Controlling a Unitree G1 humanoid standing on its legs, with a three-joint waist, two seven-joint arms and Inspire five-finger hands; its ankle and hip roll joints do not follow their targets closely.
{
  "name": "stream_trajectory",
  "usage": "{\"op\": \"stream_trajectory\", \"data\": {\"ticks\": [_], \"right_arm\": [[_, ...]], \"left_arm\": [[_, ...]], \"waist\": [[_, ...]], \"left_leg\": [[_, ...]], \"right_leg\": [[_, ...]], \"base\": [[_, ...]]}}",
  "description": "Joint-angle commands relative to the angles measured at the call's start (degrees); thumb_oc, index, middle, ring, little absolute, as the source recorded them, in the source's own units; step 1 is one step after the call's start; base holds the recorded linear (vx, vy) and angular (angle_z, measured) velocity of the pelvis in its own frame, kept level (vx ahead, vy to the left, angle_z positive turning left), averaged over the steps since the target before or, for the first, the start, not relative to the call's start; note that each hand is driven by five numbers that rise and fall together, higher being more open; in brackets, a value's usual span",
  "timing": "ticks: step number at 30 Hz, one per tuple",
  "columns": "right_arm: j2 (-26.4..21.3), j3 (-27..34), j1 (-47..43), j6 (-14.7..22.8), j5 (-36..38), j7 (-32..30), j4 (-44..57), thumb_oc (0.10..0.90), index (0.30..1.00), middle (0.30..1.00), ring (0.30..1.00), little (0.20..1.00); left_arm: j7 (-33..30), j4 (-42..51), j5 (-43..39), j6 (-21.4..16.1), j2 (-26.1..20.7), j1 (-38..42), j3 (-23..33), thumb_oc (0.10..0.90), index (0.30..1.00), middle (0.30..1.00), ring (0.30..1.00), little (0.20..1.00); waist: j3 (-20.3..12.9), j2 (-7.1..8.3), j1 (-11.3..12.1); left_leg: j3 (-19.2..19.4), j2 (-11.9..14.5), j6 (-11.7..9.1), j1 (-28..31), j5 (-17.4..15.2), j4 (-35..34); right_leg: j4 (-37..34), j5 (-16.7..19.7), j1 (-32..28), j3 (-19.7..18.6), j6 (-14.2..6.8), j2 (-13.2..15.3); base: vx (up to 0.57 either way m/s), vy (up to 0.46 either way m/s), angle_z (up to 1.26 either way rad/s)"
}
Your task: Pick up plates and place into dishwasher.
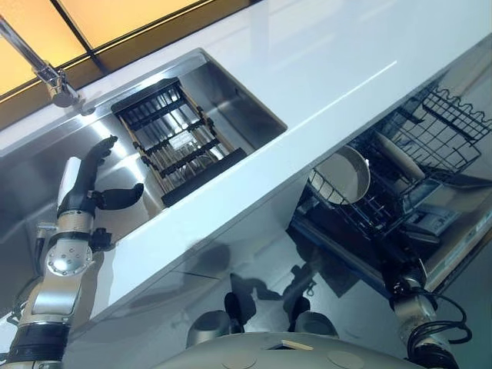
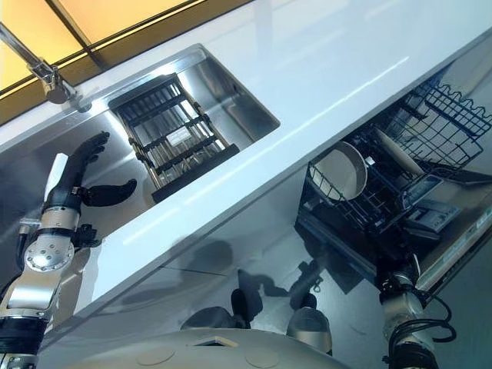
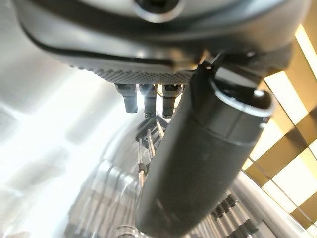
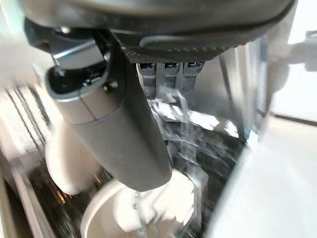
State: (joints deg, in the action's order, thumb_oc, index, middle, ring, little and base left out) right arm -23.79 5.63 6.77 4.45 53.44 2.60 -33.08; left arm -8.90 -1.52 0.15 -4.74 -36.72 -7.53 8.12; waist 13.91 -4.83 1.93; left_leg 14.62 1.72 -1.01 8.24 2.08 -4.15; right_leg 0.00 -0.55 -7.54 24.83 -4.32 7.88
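Left hand (image 1: 91, 188): spread, holding nothing, hovering in the sink (image 1: 238, 100); drying rack (image 1: 175, 138) just beyond your fingertips.
Plates (image 1: 344, 175): stand on edge in the dishwasher rack (image 1: 430, 131).
Right hand (image 4: 148, 124): relaxed, unladen, just in front of them.

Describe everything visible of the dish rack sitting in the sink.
The dish rack is a dark rectangular frame with black end pieces and rows of metallic bars or rollers across it, and a small pale label near its middle. It sits inside the stainless steel sink, lined up with the sink's walls, and holds no plates. The left hand, fingers open, hovers beside it without touching.
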Motion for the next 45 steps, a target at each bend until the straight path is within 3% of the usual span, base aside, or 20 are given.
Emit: {"op": "stream_trajectory", "data": {"ticks": [1,12,15,19,22,24,30,35,39,45], "right_arm": [[4.45,-12.30,-18.37,1.52,-0.74,12.12,13.65,0.800,0.900,0.900,0.900,0.900],[4.27,-15.34,-37.80,7.85,-5.81,-0.72,16.26,0.800,0.900,0.900,0.900,0.900],[3.74,-15.29,-39.64,7.42,-8.05,-3.31,14.99,0.800,0.900,0.900,0.900,0.900],[1.86,-14.23,-38.67,2.11,-14.04,-11.53,12.85,0.800,0.900,0.900,0.900,0.900],[1.21,-12.76,-34.26,-1.15,-16.43,-14.84,12.53,0.800,0.900,0.900,0.900,0.900],[0.98,-11.52,-31.06,-1.10,-16.06,-16.60,13.08,0.800,0.900,0.900,0.900,0.900],[4.21,-5.40,-18.13,3.51,-13.27,-22.34,16.41,0.800,0.900,0.900,0.900,0.900],[7.37,-0.05,-9.59,4.90,-14.67,-25.98,19.11,0.800,0.900,0.900,0.900,0.900],[7.02,4.21,-4.68,5.88,-20.80,-28.48,17.59,0.800,0.900,0.900,0.900,0.900],[1.79,10.08,-1.49,8.20,-30.08,-33.95,14.93,0.800,0.900,0.900,0.900,0.900]], "left_arm": [[-3.76,3.97,0.90,-3.44,-4.78,6.91,0.58,0.800,0.900,0.900,0.900,0.900],[-1.37,2.31,0.97,-5.04,-5.59,9.97,-2.53,0.800,0.900,0.900,0.900,0.900],[-0.69,1.75,0.66,-5.34,-6.00,10.54,-2.79,0.800,0.900,0.900,0.900,0.900],[-0.13,1.26,0.25,-5.64,-6.61,10.96,-2.74,0.800,0.900,0.900,0.900,0.900],[-0.28,1.54,0.28,-5.31,-6.64,10.73,-2.42,0.800,0.900,0.900,0.900,0.900],[-0.78,2.04,0.59,-4.91,-6.22,10.44,-2.26,0.800,0.900,0.900,0.900,0.900],[-2.57,2.69,1.05,-4.97,-4.45,7.34,-0.32,0.800,0.900,0.900,0.900,0.900],[-3.49,3.09,1.14,-5.90,-2.92,3.69,3.19,0.800,0.900,0.900,0.900,0.900],[-3.60,3.43,1.08,-7.23,-2.33,1.25,5.74,0.800,0.900,0.900,0.900,0.900],[-2.93,4.36,0.84,-6.74,-3.08,0.58,8.21,0.800,0.900,0.900,0.900,0.900]], "waist": [[-1.36,0.94,5.69],[-2.32,1.27,10.98],[-2.56,1.41,11.52],[-2.57,1.80,11.41],[-2.41,1.97,10.37],[-2.20,2.06,9.52],[-1.89,2.06,5.84],[-1.85,2.40,1.88],[-1.64,2.75,-0.39],[-1.62,3.37,-2.69]], "left_leg": [[-1.02,-4.50,2.42,-1.89,-8.42,6.53],[-4.82,-5.40,3.13,-1.71,-8.73,6.95],[-5.27,-5.59,3.19,-1.52,-8.76,6.80],[-5.64,-5.86,3.54,-0.87,-8.90,6.30],[-5.42,-5.84,3.78,-0.21,-9.05,5.74],[-5.10,-5.82,3.98,0.11,-9.16,5.63],[-3.24,-5.66,4.36,0.98,-9.76,5.30],[-1.14,-5.54,4.32,1.24,-9.80,4.93],[0.52,-5.37,4.19,1.77,-10.04,4.66],[2.64,-4.90,4.00,2.04,-10.23,4.66]], "right_leg": [[8.82,-3.78,5.50,3.28,-3.07,2.22],[11.79,-4.16,5.08,7.41,-2.18,3.82],[12.40,-4.05,5.19,7.96,-2.25,4.10],[14.02,-3.08,5.91,8.35,-2.83,4.66],[15.00,-2.31,6.61,7.97,-3.40,5.00],[15.35,-2.08,7.03,7.39,-3.55,5.04],[15.30,-1.39,8.10,4.49,-4.25,4.57],[12.89,-0.53,8.68,1.03,-4.74,3.30],[11.72,-0.82,8.30,-1.02,-5.19,2.47],[10.59,-1.40,7.82,-3.23,-5.44,1.46]], "base": [[0.05,0.027,0.17],[0.04,0.022,0.21],[0.02,0.008,0.06],[0.00,0.007,0.05],[-0.02,0.021,0.11],[-0.05,0.034,0.08],[-0.06,0.037,0.00],[-0.08,0.033,-0.25],[-0.05,0.014,-0.25],[-0.05,-0.026,-0.30]]}}
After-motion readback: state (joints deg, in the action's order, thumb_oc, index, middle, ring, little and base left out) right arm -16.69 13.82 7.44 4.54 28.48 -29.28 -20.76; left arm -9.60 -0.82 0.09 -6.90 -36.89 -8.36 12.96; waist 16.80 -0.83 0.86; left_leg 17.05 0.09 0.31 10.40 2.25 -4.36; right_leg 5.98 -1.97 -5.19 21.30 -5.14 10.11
